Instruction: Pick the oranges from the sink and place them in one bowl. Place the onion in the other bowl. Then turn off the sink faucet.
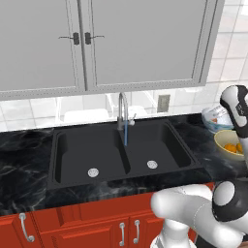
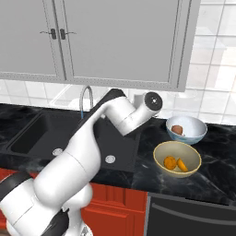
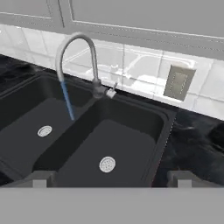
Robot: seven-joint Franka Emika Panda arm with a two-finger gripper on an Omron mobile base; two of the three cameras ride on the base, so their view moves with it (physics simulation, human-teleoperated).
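Two oranges [image 2: 175, 163] lie in the yellow-tan bowl [image 2: 190, 155], the onion [image 2: 177, 130] in the pale blue-white bowl [image 2: 197, 127]. Water runs from the faucet [image 3: 77, 57] into the sink [image 3: 127, 114]; the gripper [image 3: 111, 178] hangs wide, empty.

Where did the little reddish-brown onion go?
The small round reddish-brown onion sits inside the glossy pale blue-white bowl on the black counter, behind the yellow-tan bowl, right of the sink.

Even, bright rendered light with no clear source; soft pale glare on the tiled wall [image 3: 131, 65]; faint shadows inside the sink [image 1: 97, 150]; slightly soft, low-resolution frames
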